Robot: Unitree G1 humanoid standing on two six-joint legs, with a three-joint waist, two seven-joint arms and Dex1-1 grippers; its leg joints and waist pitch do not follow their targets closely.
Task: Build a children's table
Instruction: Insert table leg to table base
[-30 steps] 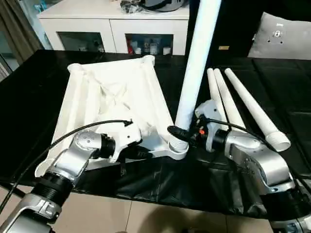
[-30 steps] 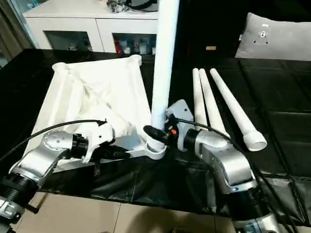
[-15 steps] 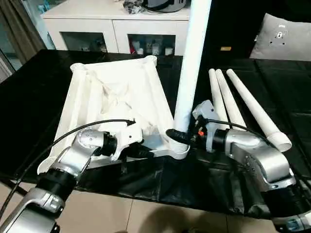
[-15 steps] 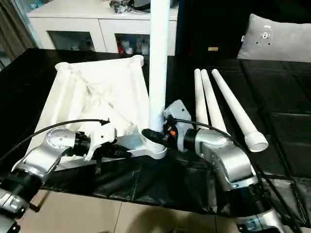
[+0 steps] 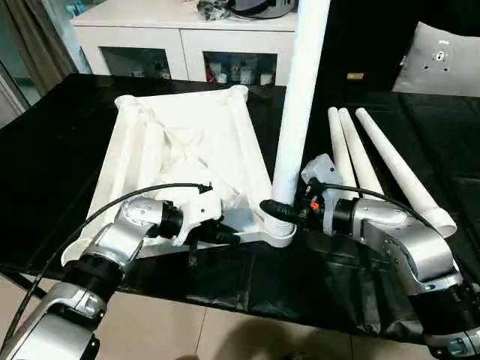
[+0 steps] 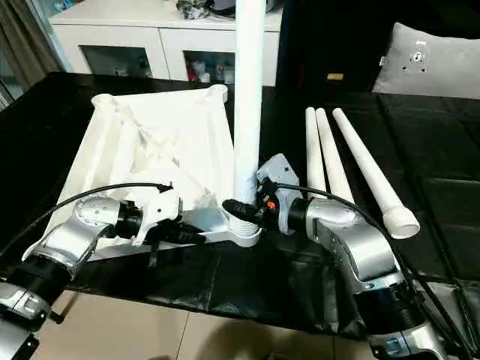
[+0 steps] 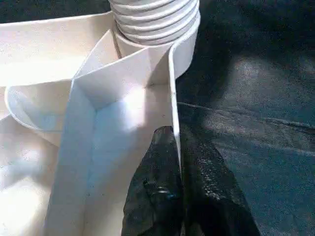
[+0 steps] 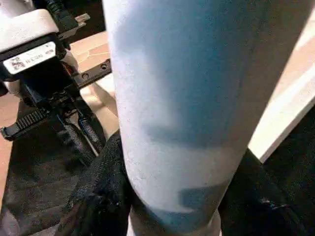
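Left eye view: leg fitted upright in a corner socket.
Right pincer (image 5: 279,210) clamps the standing leg (image 5: 298,105); left pincer (image 5: 225,238) pinches the tabletop (image 5: 187,150) rim at the surface's near edge.

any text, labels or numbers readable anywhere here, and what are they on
White sticker on the left hand's body, right wrist view: printed code and digits, too blurred to read.
Small yellow tag on the dark furniture behind the table: too small to read.
Round mark on the grey cushion: a symbol, not legible.
Nothing readable on the tabletop or the upright leg.
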